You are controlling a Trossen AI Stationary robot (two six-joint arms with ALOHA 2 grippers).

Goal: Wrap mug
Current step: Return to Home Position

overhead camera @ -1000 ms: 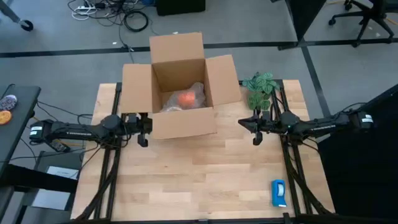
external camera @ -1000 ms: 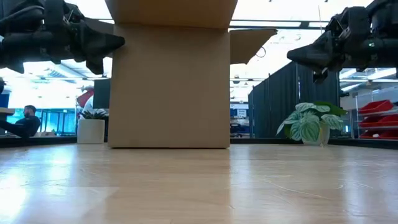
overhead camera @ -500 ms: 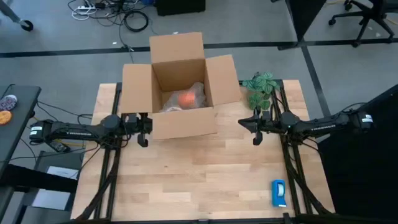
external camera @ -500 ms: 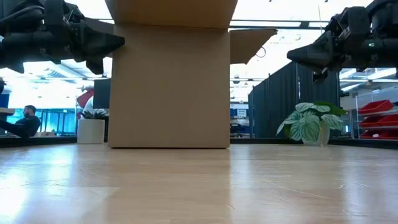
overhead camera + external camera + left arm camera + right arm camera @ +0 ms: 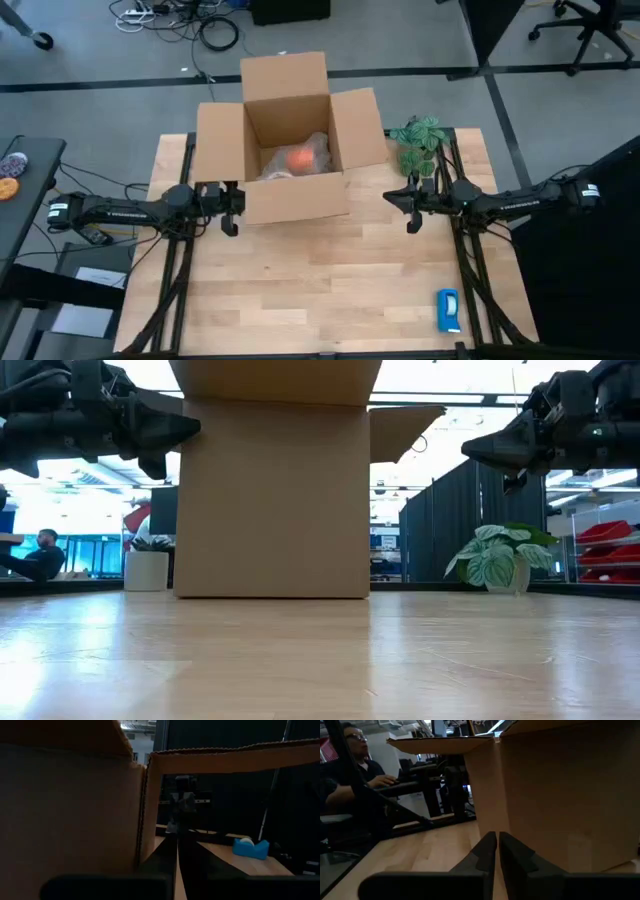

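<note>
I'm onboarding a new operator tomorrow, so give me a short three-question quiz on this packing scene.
1. True or false: the mug sits outside the cardboard box.
2. What stands on the table nearest the right gripper? A) a potted plant B) a kettle C) a stack of plates
3. Fill in: the left gripper holds ____.
Key: 1 false, it lies inside the box among clear wrap; 2 A; 3 nothing, its fingers are shut and empty, like the right gripper's.
</note>
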